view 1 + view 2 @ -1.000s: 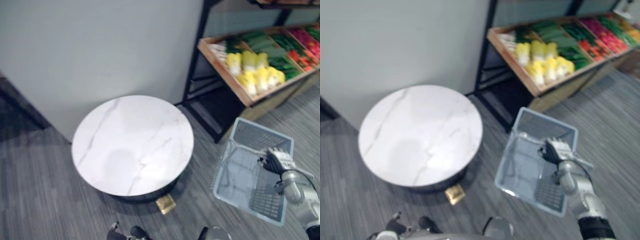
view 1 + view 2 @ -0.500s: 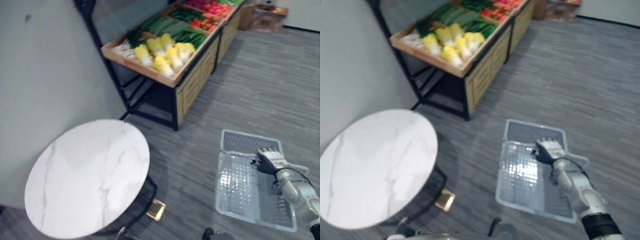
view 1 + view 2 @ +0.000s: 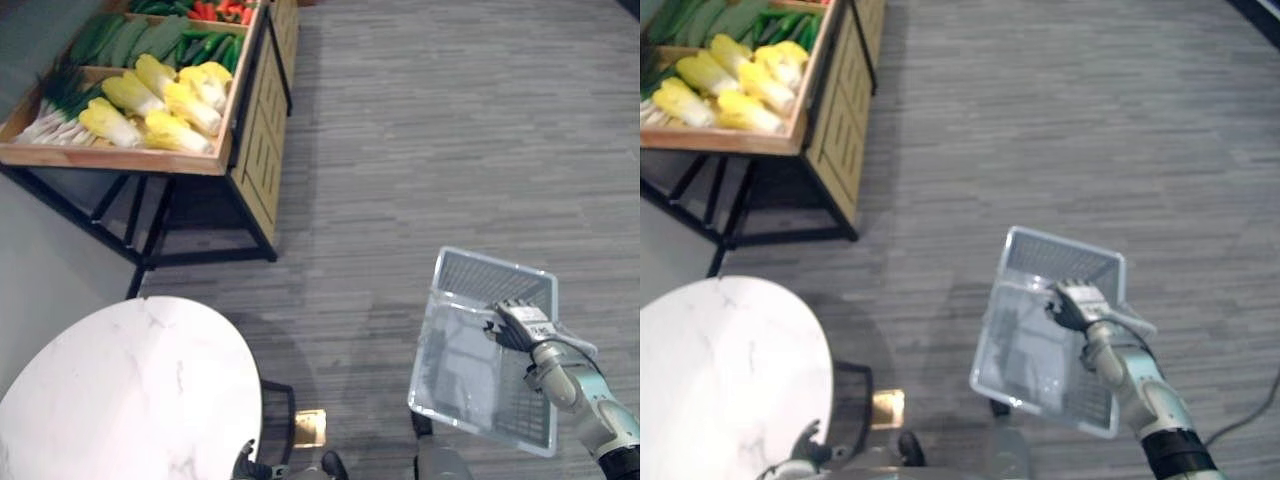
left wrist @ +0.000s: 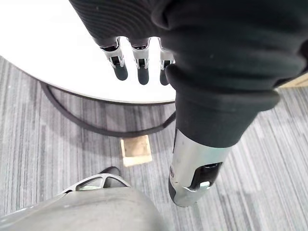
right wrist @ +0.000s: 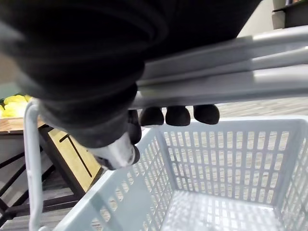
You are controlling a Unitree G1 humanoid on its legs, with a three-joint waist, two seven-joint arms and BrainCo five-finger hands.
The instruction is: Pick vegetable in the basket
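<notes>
Basket still in right hand, fingers round its handle, as before; left hand fingers relaxed.

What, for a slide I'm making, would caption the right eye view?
Right hand holds an empty grey basket by its handle, near a white table and vegetable stand.

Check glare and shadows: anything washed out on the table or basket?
Left wrist view: the table glares plain white past the open left hand. Left eye view: soft shadows on the floor beside the table. Right wrist view: basket mesh unevenly lit below the right hand gripping its handle.
</notes>
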